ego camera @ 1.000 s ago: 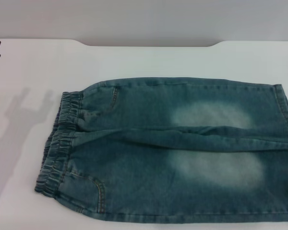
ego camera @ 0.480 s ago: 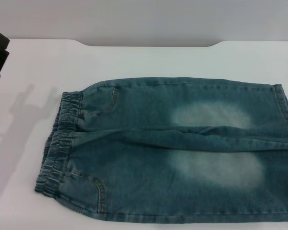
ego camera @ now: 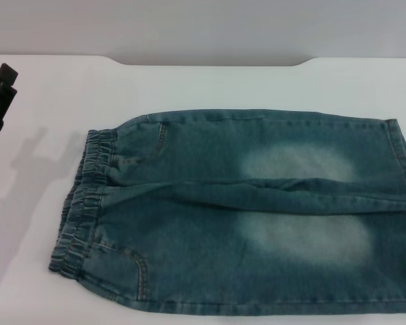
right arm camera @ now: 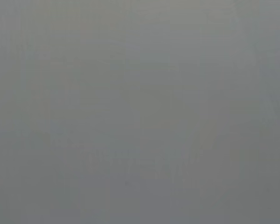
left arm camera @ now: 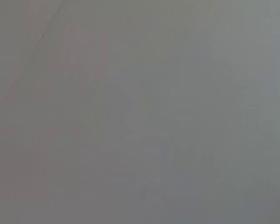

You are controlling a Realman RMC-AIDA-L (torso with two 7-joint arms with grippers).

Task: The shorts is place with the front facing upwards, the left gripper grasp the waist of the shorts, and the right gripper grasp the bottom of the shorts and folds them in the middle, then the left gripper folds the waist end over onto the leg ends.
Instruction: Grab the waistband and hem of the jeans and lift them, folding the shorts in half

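Observation:
The shorts (ego camera: 210, 223) lie flat on the white table (ego camera: 210, 84) in the head view, blue-green denim with two pale faded patches. The gathered waist (ego camera: 81, 203) is at the left and the bottom of the shorts (ego camera: 402, 152), the leg ends, runs along the right and partly off the picture. My left gripper (ego camera: 1, 91) shows as a black tip at the far left edge, above the table and well apart from the waist. The right gripper is out of view. Both wrist views show only a plain grey surface.
The table's far edge (ego camera: 210, 64) has a shallow cut-out behind the shorts. My left arm's shadow (ego camera: 27, 169) falls on the bare white tabletop left of the waistband.
My left gripper has come further into view at the left edge, and its shadow on the table has shifted. The shorts have not moved.

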